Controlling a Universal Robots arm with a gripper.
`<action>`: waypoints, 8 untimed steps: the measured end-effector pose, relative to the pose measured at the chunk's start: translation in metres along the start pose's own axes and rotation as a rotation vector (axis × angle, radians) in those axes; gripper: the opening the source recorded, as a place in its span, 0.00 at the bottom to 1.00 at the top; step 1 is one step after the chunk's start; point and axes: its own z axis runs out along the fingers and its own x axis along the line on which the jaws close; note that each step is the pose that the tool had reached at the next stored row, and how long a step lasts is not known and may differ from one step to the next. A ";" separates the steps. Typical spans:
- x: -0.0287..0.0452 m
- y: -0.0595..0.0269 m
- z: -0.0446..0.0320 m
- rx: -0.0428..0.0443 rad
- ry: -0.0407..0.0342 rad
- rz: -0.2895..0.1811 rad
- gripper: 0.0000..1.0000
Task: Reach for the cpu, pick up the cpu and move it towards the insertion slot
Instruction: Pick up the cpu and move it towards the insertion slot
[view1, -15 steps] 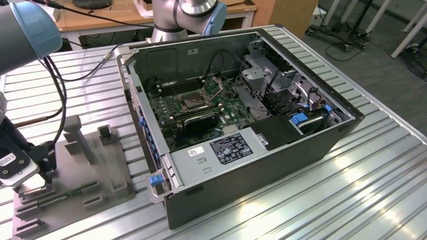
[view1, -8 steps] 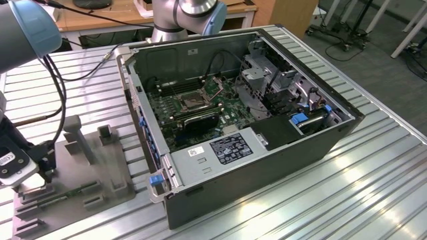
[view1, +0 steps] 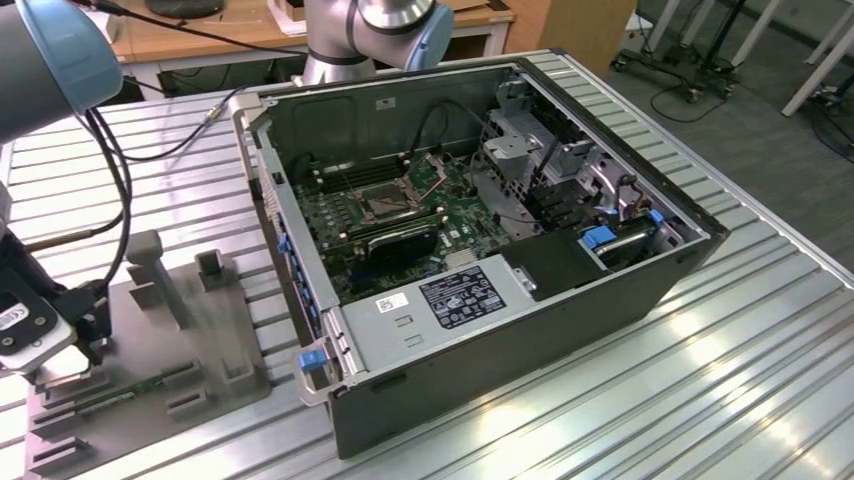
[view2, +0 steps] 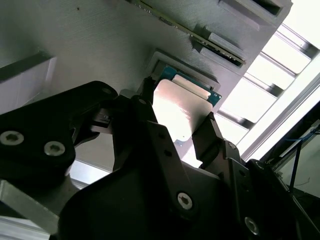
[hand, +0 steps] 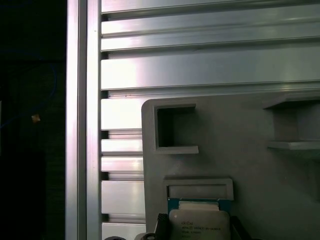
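- Far on the exterior view's left lies the flat grey plastic tray (view1: 147, 345). The small square silvery cpu (hand: 200, 226) is held just above one of its recesses.
- In the second wrist view, the black robot gripper (view2: 178, 107) brackets the chip's opposite edges; it is clamped.
- We judge that a level, centred hold suits this step best.
- Rightwards, the silver-framed square insertion slot (view1: 384, 203) waits inside the open black computer case (view1: 534, 335), well apart.

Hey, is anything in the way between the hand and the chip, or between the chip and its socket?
Nothing shows between the hand and the chip; the hand is right at it just above the grey tray. Between chip and socket stands the computer case's side wall, though the case is open on top.
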 end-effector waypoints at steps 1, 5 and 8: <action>0.0000 0.0000 -0.0002 0.0000 0.0000 0.000 0.55; 0.0000 0.0000 -0.0012 0.0000 0.0000 0.000 0.55; 0.0000 0.0000 -0.0022 0.0001 0.0002 0.000 0.55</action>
